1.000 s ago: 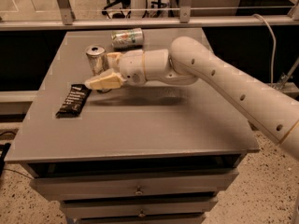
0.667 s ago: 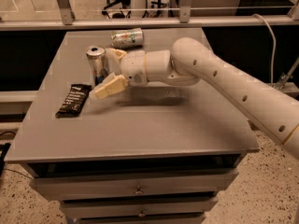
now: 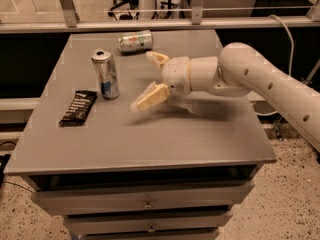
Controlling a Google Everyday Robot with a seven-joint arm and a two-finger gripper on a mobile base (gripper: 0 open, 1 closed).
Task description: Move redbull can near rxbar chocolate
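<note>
Over on the left of the tabletop (image 3: 200,149), the can (image 3: 106,74) stands upright just right of the bar (image 3: 78,107), close but not touching as far as I can see. To the can's right the hand (image 3: 150,79) hovers with its fingers (image 3: 150,98) spread wide, holding nothing. Looks to me like the placing is basically done. Next move, I'd guess, is backing off to the right without clipping the can. A second can (image 3: 135,40) lies on its side at the far edge.
</note>
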